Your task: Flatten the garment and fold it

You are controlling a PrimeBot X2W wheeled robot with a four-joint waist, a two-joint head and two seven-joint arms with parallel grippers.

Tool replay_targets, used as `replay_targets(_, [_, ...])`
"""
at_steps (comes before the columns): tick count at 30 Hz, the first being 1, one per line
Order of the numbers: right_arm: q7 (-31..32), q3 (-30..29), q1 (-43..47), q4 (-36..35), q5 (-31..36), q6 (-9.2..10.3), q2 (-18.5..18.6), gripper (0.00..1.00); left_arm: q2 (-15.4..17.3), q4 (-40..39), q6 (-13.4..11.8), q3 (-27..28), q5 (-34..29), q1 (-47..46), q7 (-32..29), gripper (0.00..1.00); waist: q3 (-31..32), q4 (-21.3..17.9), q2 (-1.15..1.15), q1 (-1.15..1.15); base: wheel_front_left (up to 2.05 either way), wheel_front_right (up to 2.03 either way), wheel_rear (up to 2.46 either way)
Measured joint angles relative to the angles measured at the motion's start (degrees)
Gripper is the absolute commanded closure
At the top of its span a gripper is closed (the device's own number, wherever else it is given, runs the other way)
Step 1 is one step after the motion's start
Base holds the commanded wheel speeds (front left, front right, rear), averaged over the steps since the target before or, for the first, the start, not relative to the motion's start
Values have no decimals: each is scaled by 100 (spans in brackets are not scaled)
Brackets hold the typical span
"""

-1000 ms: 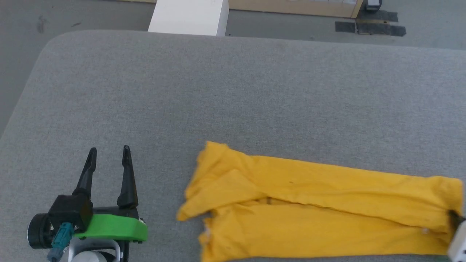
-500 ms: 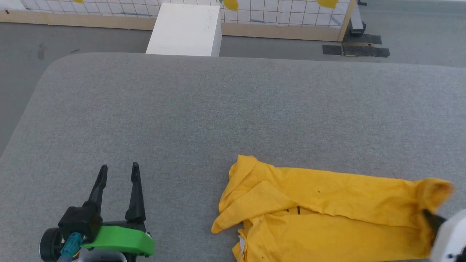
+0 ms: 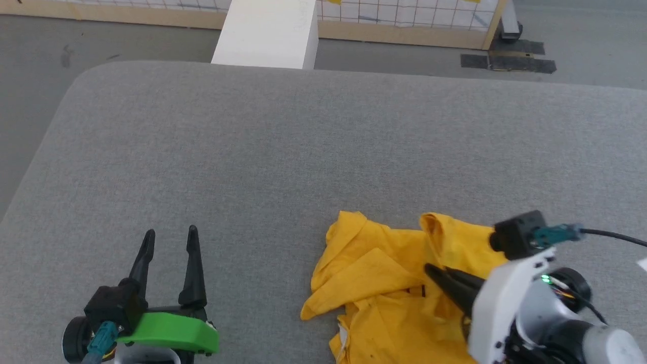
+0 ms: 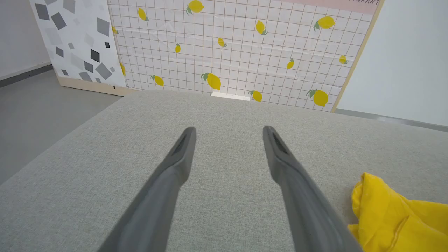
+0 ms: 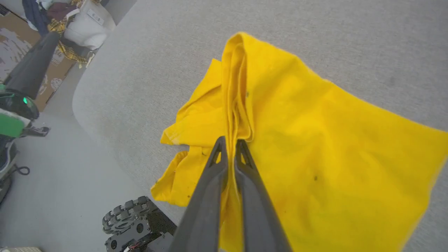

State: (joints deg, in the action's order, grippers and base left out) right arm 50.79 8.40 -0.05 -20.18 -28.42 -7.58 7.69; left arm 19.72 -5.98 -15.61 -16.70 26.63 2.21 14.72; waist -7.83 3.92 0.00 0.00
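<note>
Garment: a bright yellow T-shirt [image 3: 374, 263], bunched and creased, lies on the grey padded table [image 3: 303, 151] at about 5 o'clock in the head view, close to the table's near edge.
Garment, raised part: a ridge of cloth stands up from the rest, running toward 12 o'clock from the fingertips in the right wrist view [image 5: 315, 140].
Right gripper [image 3: 432, 270]: the jaws are pinched together on that ridge of the garment, with yellow cloth squeezed between the two dark fingers [image 5: 230, 141]; its fingers point toward 10 o'clock in the head view.
Left gripper [image 3: 171, 231]: the jaws are spread wide with nothing between them. It sits at 7 o'clock in the head view, over bare table, fingers toward 12 o'clock.
Left gripper and garment: well apart; in the left wrist view the yellow cloth [image 4: 392, 213] lies at 4 o'clock, clear of the fingers [image 4: 228, 130].
Beyond the table: a white box [image 3: 268, 30] at 12 o'clock in the head view, and a lemon-print grid panel [image 4: 238, 45] behind it.
Below the table edge: a grey toothed wheel [image 5: 129, 213] at 7 o'clock in the right wrist view.
</note>
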Motion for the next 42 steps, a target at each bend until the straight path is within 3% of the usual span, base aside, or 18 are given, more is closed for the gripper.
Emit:
replay_targets(6, [-155, 721, -511, 553, -18, 1, -130, 100, -97, 73, 53, 14, -1, -58, 1, 0, -91, 155, 0, 0, 0, 0, 0])
replay_targets(16, [-658, 1245, -1111, 2379, 576, 0, -352, 100, -259, 223, 167, 20, -1, -123, 0, 0, -127, 417, 0, 0, 0, 0, 0])
replay_targets(17, [-728, 1270, -1171, 2568, 701, 0, -364, 80, -280, 244, 194, 16, -1, -124, 0, 0, -117, 433, 0, 0, 0, 0, 0])
replay_targets(18, [-801, 1302, -1232, 2743, 806, 1, -368, 0, -302, 264, 199, 12, -1, -125, 0, 0, -105, 445, 0, 0, 0, 0, 0])
replay_targets(22, [-923, 1399, -1371, 3301, 938, 0, -441, 0, -345, 337, 212, 9, -1, -126, 1, 0, -43, 465, 0, 0, 0, 0, 0])
replay_targets(27, [-1246, 1304, -1420, 3314, 699, 0, -478, 0, -354, 375, 246, 3, 0, -116, 0, 0, 24, 418, 0, 0, 0, 0, 0])
replay_targets(33, [-1484, 521, -1276, 2504, 625, 0, -480, 0, -346, 361, 245, 14, 8, -110, 0, 0, 67, 263, 0, 0, 0, 0, 0])
replay_targets(42, [-1315, -1161, 192, 1039, 1032, 1, -290, 0, -286, 213, 243, -12, -3, -110, -27, 0, -33, 56, 0, 0, 0, 0, 0])
